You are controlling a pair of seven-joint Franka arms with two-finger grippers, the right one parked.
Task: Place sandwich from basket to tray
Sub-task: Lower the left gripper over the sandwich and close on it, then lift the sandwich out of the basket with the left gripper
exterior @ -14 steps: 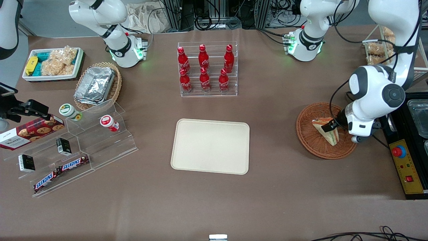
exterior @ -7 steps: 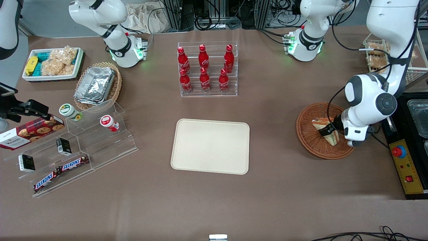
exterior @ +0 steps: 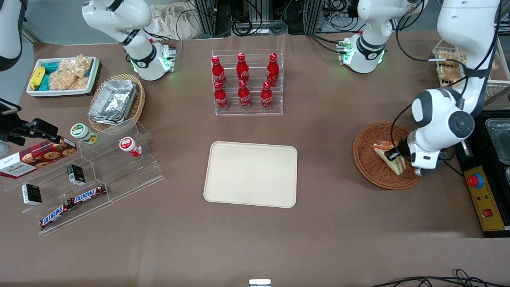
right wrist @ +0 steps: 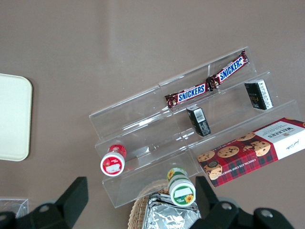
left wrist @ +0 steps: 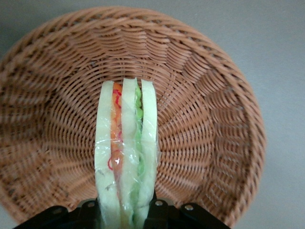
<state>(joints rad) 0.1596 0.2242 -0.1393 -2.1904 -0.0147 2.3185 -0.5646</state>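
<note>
The sandwich [exterior: 387,155] [left wrist: 126,148], a wrapped wedge of pale bread with orange and green filling, stands on edge in the round reddish-brown basket [exterior: 364,159] [left wrist: 209,119] at the working arm's end of the table. My gripper [exterior: 395,154] [left wrist: 126,215] reaches down into the basket and is shut on the sandwich, with one black finger [left wrist: 159,210] pressed on each bread face. I cannot tell whether the sandwich touches the weave. The cream tray [exterior: 251,174] lies flat mid-table with nothing on it.
A clear rack of red bottles [exterior: 247,83] stands farther from the camera than the tray. A black box with a red button [exterior: 482,195] sits beside the basket. An acrylic step shelf [exterior: 99,171] with snacks stands toward the parked arm's end.
The wrist has moved down and settled over the sandwich. The sandwich has turned a little but stays in the basket.
</note>
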